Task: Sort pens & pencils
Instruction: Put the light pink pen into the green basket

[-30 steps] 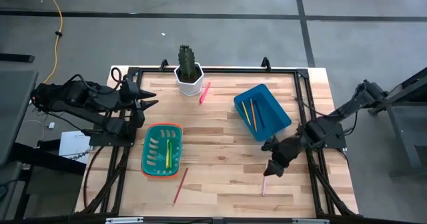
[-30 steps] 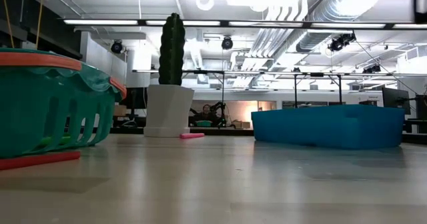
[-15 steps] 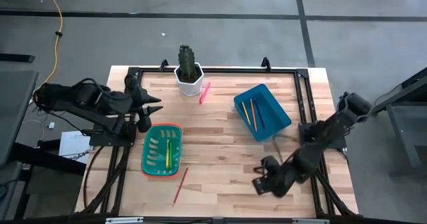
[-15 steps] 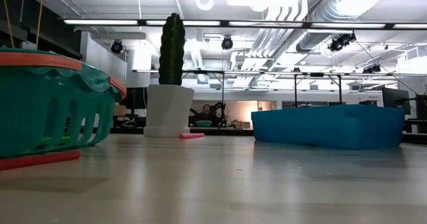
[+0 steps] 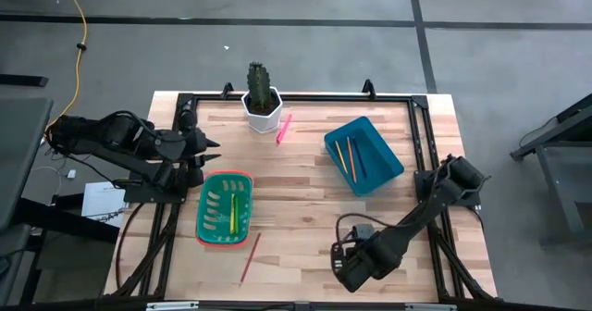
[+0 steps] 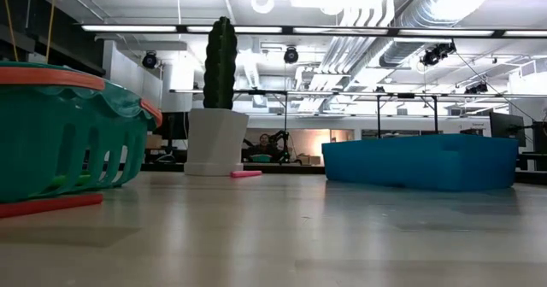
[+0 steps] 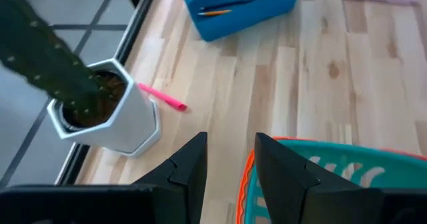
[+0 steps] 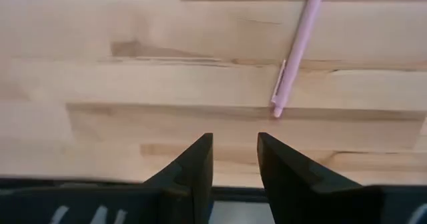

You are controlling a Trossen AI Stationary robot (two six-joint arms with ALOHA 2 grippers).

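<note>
A wooden table (image 5: pixel 305 209) seen from above. The right gripper (image 8: pixel 232 159) hovers low over the near edge, its two fingers slightly parted and holding nothing. Just ahead of its fingertips lies a pale pink stick (image 8: pixel 298 47), probably a pen to judge by its clip. Its long axis runs away from the gripper, angled slightly to one side of the gap between the fingers, its near tip closest. The right arm is far nearer to it than the left.

The left gripper (image 7: pixel 230 159), also slightly parted and empty, waits beside the green basket (image 5: pixel 205 220), near the cactus pot (image 5: pixel 262 110). Pencils (image 5: pixel 346 157) lie in the blue bin (image 5: pixel 384 155). A hot-pink pen (image 5: pixel 284 127) rests by the pot, and a red pencil (image 5: pixel 251 257) lies near the basket.
</note>
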